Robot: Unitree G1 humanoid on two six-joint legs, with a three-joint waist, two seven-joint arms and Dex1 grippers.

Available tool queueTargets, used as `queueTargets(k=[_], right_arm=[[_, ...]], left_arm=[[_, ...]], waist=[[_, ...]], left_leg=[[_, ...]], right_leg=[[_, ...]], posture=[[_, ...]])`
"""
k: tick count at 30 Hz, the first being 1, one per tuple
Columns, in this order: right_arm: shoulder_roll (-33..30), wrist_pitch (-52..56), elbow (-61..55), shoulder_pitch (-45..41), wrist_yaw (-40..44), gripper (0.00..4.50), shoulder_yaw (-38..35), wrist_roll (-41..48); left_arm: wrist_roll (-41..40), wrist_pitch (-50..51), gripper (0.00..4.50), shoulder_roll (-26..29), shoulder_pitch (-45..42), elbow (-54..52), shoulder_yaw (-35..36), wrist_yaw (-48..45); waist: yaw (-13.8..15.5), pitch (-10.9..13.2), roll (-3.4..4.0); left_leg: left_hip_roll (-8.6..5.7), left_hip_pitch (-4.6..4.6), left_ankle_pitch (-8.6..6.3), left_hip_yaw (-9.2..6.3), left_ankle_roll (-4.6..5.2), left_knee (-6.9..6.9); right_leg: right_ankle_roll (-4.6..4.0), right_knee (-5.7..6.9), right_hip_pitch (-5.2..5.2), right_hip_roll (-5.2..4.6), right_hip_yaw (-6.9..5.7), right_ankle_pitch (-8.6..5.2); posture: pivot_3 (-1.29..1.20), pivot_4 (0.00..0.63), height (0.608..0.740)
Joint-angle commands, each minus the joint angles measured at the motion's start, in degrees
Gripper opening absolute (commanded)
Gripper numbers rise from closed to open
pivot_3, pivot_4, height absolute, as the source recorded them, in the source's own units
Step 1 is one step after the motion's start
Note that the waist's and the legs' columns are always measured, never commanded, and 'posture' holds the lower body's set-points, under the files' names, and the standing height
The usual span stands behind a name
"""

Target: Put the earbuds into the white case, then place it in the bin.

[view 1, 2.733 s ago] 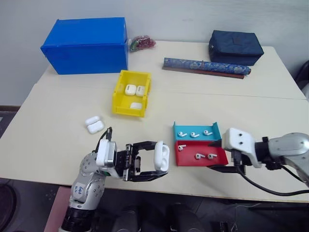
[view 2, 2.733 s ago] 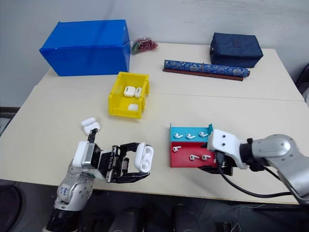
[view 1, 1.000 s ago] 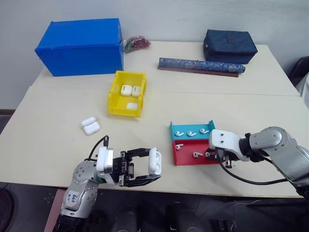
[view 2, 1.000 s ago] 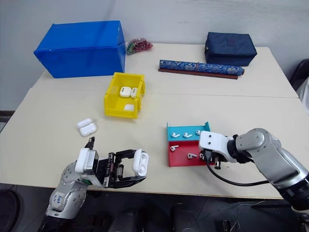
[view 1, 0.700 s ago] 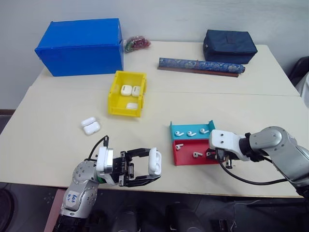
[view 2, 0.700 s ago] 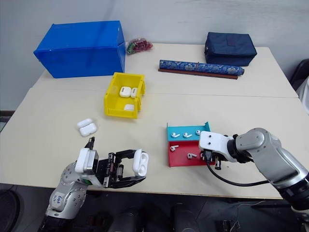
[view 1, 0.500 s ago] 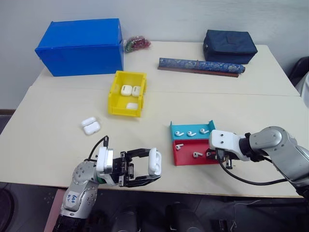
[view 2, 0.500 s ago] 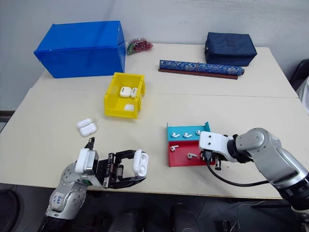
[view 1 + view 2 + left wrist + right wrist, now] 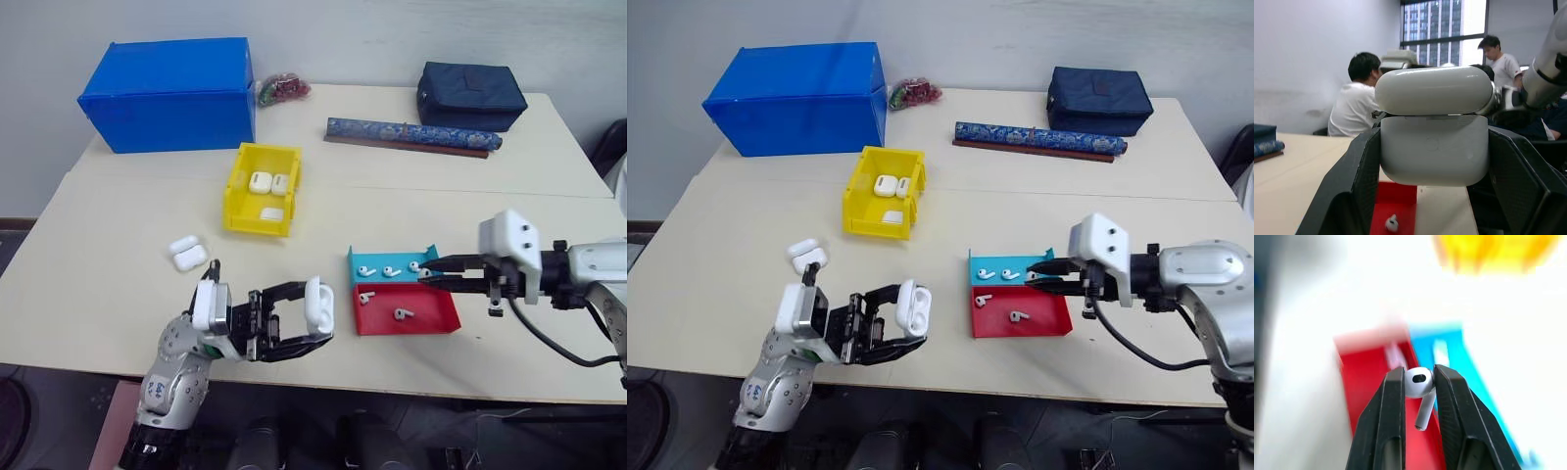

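gap between grippers: open | bin [image 9: 263,191]: apparently three cases inside

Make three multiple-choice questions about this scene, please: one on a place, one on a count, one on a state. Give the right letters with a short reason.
1. Where is the yellow bin?
A. in front of the blue box
B. on the dark blue bag
C. inside the red tray

2. How many earbuds lie in the red tray?
A. none
B. two
C. five

3. What is the state of the white case in the left gripper?
A. lid closed
B. lid open
C. lying flat on the table

Answers:
1. A: the bin stands on the table just in front of the blue box.
2. B: two earbuds rest on the red floor.
3. B: the lid is hinged up above the body, and the case is held off the table.
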Motion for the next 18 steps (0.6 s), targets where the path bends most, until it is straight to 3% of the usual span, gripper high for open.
queueTargets(k=[1, 4, 8, 18], right_arm=[[7.1, -0.83, -6.48, 0.55, -6.18, 0.46, -6.67, 13.5], [15.51, -2.67, -12.08, -0.36, -14.73, 0.46, -3.86, 17.67], [23.5, -5.76, -15.88, -2.09, -19.78, 0.46, 2.31, 17.91], [28.83, -13.77, -13.13, -3.42, -20.12, 0.46, 10.92, 11.67]], left_arm=[[-3.84, 2.58, 2.8, -1.59, -2.98, 0.45, 0.55, 1.1], [-6.26, 4.46, 2.8, -3.98, -6.55, 1.41, 0.75, 1.9], [-8.84, 7.73, 2.8, -6.73, -10.51, 1.64, 0.75, 4.27], [-11.01, 12.18, 2.8, -10.53, -13.48, -0.39, -0.79, 5.85]], waist=[[-0.1, 0.0, 0.0], [-0.31, 0.01, -0.01], [-0.2, 0.0, -0.01], [-0.17, 0.0, -0.02]], left_leg=[[0.0, 0.0, 0.0, -0.02, 0.0, 0.0], [0.01, 0.01, 0.01, 0.0, -0.01, 0.08], [0.01, 0.0, 0.04, -0.02, -0.06, 0.14], [-0.01, -0.02, 0.03, -0.02, -0.05, 0.16]], right_leg=[[0.01, 0.01, 0.0, 0.0, -0.01, 0.0], [0.01, 0.1, -0.01, 0.01, 0.02, 0.0], [0.01, 0.22, -0.07, 0.03, 0.03, 0.0], [0.02, 0.21, -0.08, 0.01, 0.04, 0.01]], posture=[[0.0, 0.15, 0.74], [0.0, 0.15, 0.74], [0.0, 0.15, 0.74], [0.0, 0.15, 0.74]])
